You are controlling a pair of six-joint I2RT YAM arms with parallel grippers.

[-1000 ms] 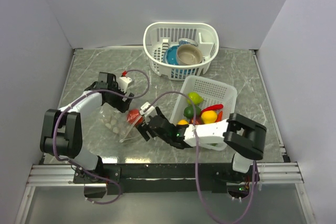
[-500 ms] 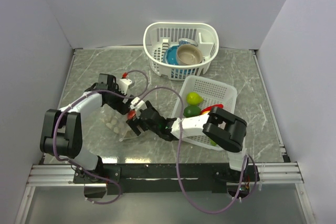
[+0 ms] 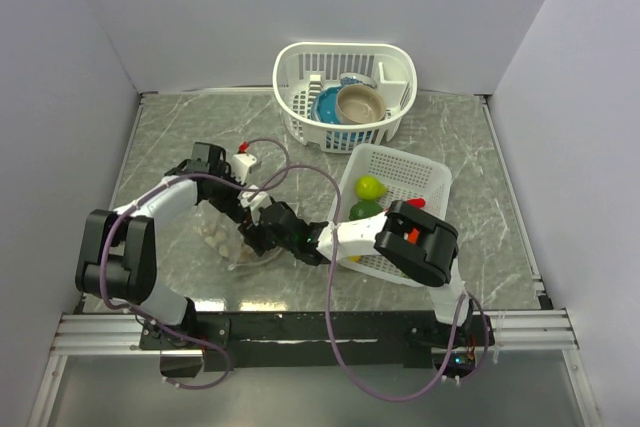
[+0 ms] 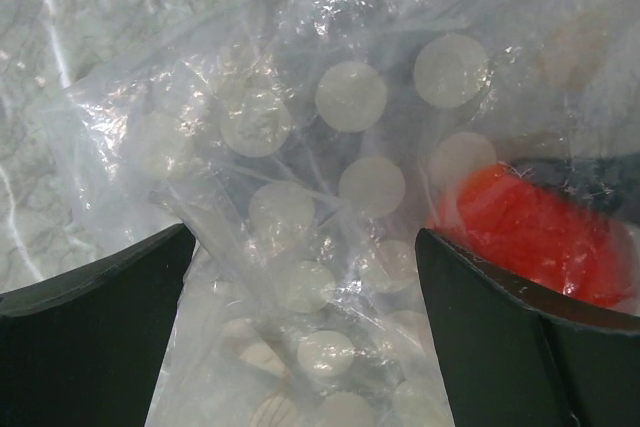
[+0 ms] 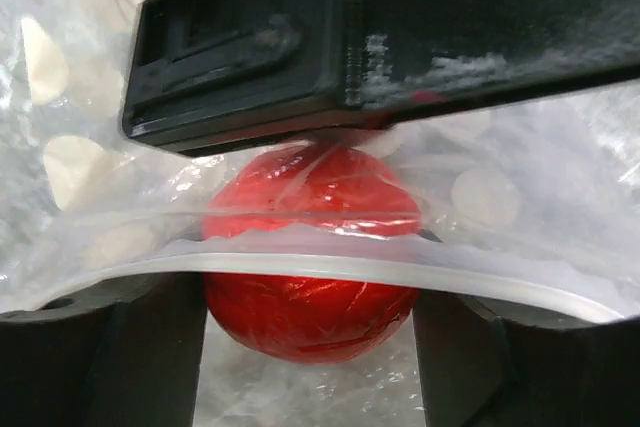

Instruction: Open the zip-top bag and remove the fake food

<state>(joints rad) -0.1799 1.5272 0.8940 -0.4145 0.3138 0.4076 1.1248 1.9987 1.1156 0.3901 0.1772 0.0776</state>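
Right tool: jaws closed on red fake food just inside the mouth.
Left tool: held wide over the zip-top bag.
Bag: laid on the tabletop, between both tools.
Bearing: food dead ahead; right arm nearer.

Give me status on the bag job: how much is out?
Done: the bag looks open at its mouth, and a lime and other pieces sit in the white basket.
In hand: the right gripper is at the mouth, fingers closed on a red fruit under the plastic, gripping it. The left gripper is spread over the bag.
Left: get the red fruit out. Can't tell if more is inside.
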